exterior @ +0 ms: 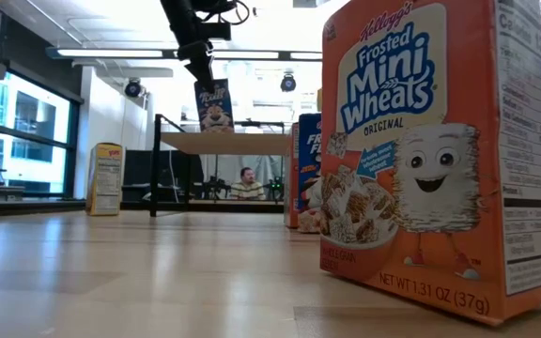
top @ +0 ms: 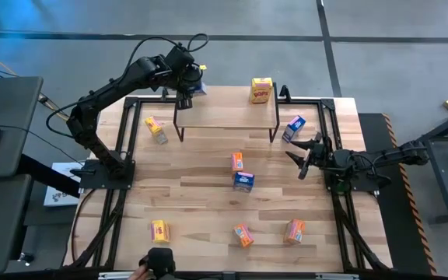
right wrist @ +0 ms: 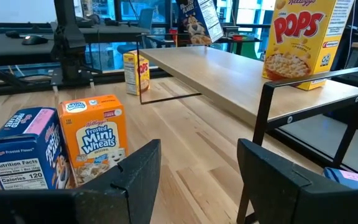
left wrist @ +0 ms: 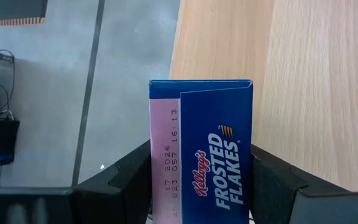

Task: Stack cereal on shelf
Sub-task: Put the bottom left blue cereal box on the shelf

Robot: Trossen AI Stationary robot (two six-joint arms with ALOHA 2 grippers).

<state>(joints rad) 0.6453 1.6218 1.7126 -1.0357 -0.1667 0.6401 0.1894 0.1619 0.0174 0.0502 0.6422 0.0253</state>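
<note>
A big orange cereal box [exterior: 435,155] stood closest on the desk [exterior: 139,282], filling the right side; behind it stood a blue box [exterior: 308,164]; a yellow box [exterior: 106,178] stood far left; the left hand [exterior: 200,68] held a blue box [exterior: 214,105] above the shelf [exterior: 224,143]; a person [exterior: 246,184] sat beyond.

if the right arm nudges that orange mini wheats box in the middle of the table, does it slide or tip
The Mini Wheats box stands upright on its narrow end, so a high push probably tips it. It looks like small, light cardboard, so a low nudge likely slides it over the smooth wooden table, perhaps into the blue box beside it.
</note>
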